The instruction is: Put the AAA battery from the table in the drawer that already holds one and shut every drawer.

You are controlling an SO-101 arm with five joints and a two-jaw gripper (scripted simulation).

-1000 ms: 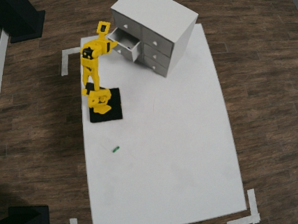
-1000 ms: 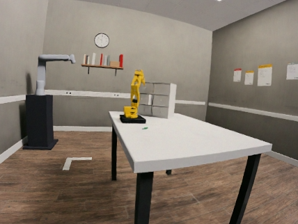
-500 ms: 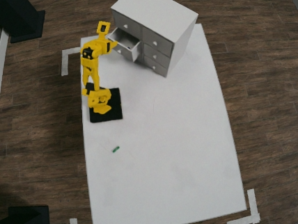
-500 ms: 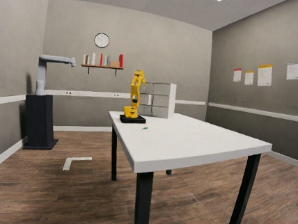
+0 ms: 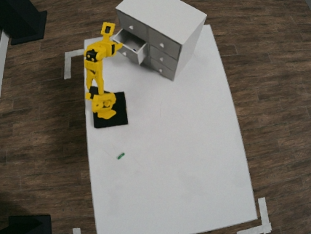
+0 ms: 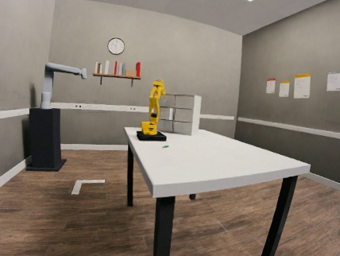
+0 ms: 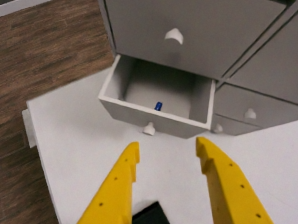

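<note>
Battery position: the green AAA battery (image 5: 120, 156) lies flat on the white table (image 5: 189, 152), well apart from the drawer cabinet (image 5: 163, 22) and nearer the table's left edge in the top view, on the near side of the black base plate (image 5: 121, 120). In the top view its long axis runs diagonally, from lower left to upper right; which end is the positive terminal is too small to tell. In the exterior view the battery (image 6: 165, 146) sits just in front of the base plate.

Arm position: the yellow arm (image 5: 94, 69) reaches from the base plate toward the cabinet. The gripper (image 7: 167, 157) hangs above the table just in front of the open drawer (image 7: 197, 102), with its jaws partly spread and nothing between them.

Drawer state: one left-column drawer is pulled out. A small blue object (image 7: 158, 106) rests inside near its front wall; its type is not discernible. The other visible drawers are closed.
</note>
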